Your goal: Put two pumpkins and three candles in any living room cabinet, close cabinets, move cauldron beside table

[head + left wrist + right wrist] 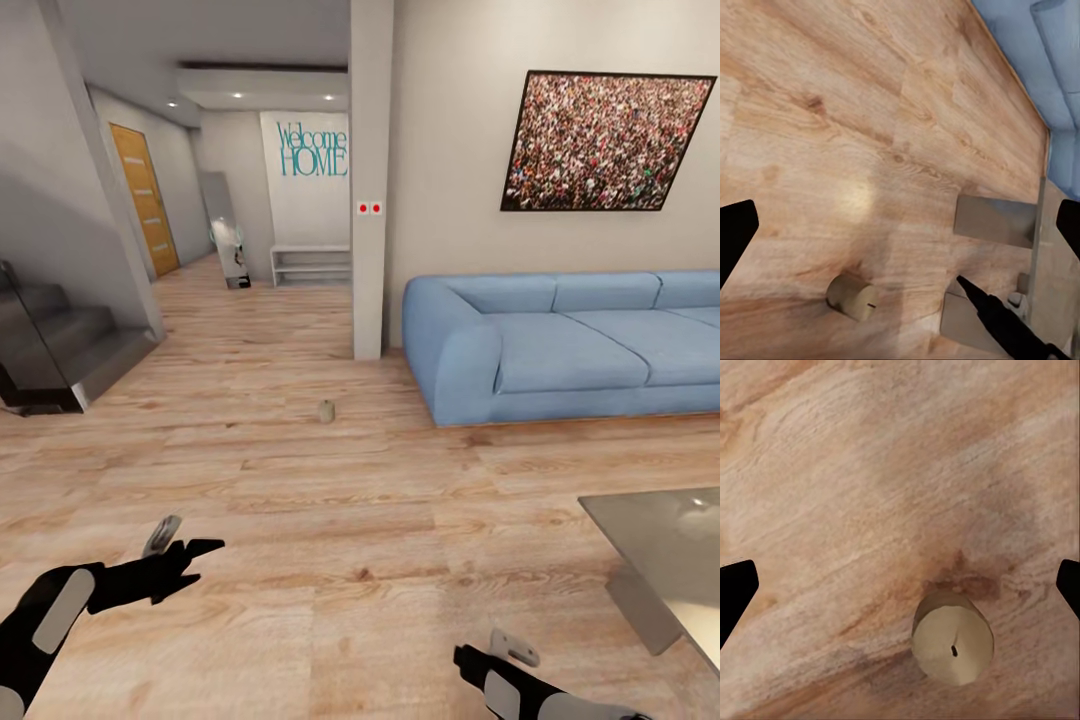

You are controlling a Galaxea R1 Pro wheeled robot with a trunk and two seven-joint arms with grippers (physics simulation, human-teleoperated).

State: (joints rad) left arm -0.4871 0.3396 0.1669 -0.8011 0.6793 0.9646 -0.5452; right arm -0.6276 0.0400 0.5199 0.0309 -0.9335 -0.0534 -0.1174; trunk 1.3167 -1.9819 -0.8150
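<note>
A candle is standing on the wood floor near the sofa, uncollected. Both claws, left and right, are hanging open and empty, so nearly everything seems left to do.

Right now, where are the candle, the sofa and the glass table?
candle (326, 411): head view, middle of its side.
sofa (560, 350): head view, left seat cushion.
glass table (660, 535): head view, bare top.
</note>
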